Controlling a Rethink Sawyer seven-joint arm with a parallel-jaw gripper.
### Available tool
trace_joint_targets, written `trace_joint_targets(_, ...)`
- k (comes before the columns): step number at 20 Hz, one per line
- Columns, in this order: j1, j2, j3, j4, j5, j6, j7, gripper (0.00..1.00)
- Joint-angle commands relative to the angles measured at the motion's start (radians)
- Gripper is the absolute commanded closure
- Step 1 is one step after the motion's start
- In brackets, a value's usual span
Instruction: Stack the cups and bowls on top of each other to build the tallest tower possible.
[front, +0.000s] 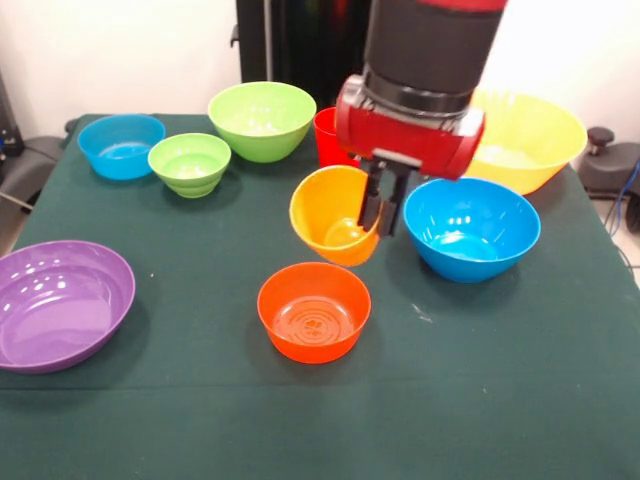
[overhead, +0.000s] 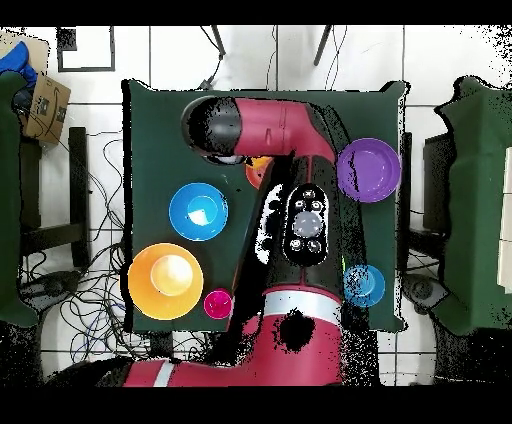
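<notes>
While the red and black arm reaches down at the middle of the front view, its gripper (front: 383, 207) is clamped on the rim of a tapered yellow-orange plastic cup (front: 334, 214), held tilted and lifted above the dark green table (front: 520, 400). Directly below sits a small glossy orange bowl (front: 314, 311). A medium blue bowl (front: 471, 229) lies just right, a red cup (front: 326, 136) behind, and a wide purple bowl (front: 60, 303) at left.
</notes>
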Motion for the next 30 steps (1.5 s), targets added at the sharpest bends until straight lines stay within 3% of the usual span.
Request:
trace_joint_targets(1, 0.025, 0.005, 0.042, 0.055, -0.040, -0.084, 0.057, 1.00)
trace_joint_targets(6, 0.056, 0.048, -0.009, 0.098, -0.089, -0.225, 0.115, 1.00)
trace_joint_targets(11, 0.082, 0.067, -0.056, 0.100, -0.094, -0.259, 0.122, 1.00)
trace_joint_targets(24, 0.115, 0.134, -0.138, 0.049, -0.086, -0.231, 0.077, 1.00)
trace_joint_targets(30, 0.108, 0.140, -0.146, 0.085, -0.080, -0.267, 0.057, 1.00)
